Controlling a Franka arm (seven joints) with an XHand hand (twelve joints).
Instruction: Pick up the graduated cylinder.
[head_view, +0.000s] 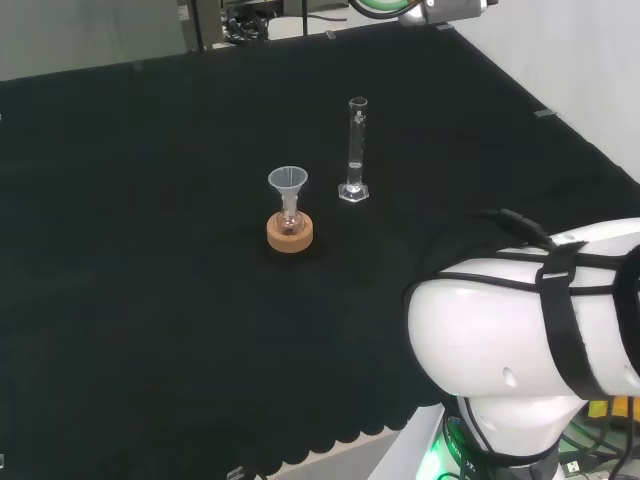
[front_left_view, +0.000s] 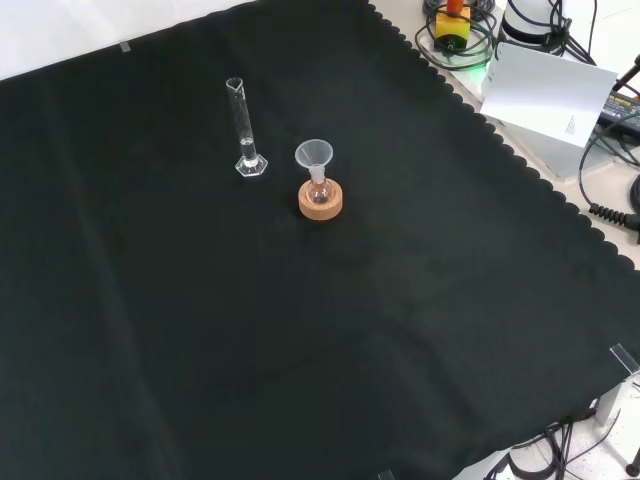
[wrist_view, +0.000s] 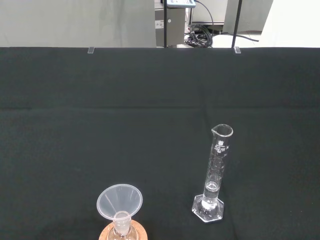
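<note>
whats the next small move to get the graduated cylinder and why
Probably bring the hand down toward the graduated cylinder, aiming at its tube above the base. It stands upright and untouched on the black cloth, apart from the funnel in the flask on the cork ring, so approach from the side away from those.

Clear graduated cylinder (wrist_view: 216, 175) stands upright on black cloth (wrist_view: 100, 125), on its hexagonal foot, spout at the rim, printed scale down the tube. Beside it, apart and not touching, a clear funnel (wrist_view: 119, 204) sits in the neck of a small flask on a cork ring (wrist_view: 134, 232), ring partly cut by the frame edge. Behind the cloth's far edge: pale wall, black posts, cables (wrist_view: 202, 32)
</note>
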